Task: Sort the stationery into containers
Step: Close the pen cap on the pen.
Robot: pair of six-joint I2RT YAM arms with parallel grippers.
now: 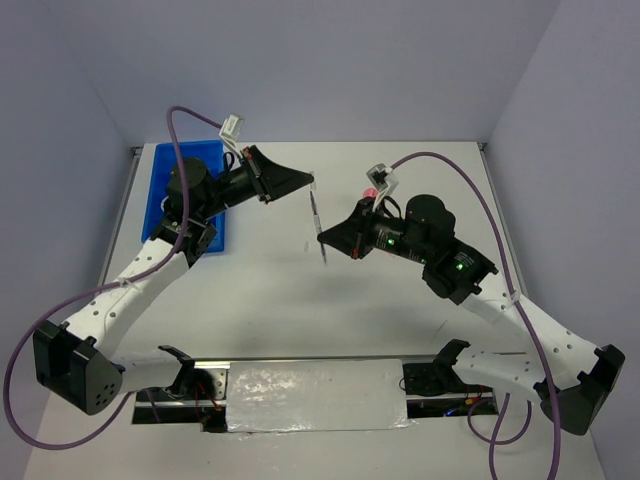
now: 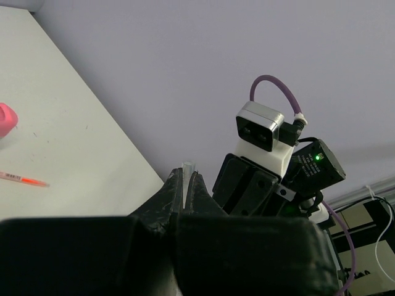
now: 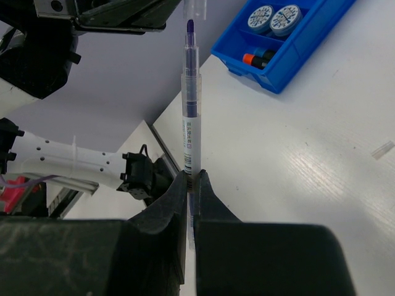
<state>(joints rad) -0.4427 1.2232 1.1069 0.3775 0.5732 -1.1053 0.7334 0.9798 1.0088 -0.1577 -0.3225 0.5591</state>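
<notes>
Mid-air above the worktop (image 1: pixel 300 310), the right gripper (image 3: pixel 191 182) is pinched on the barrel of a purple-tipped pen (image 3: pixel 190 117). The left gripper (image 2: pixel 185 179) is pinched on its clear cap (image 2: pixel 187 166), just off the tip. We judge capping is in hand. Next we must line the cap up with the tip, press it home, then carry the pen to the blue tray (image 3: pixel 290 52).
</notes>
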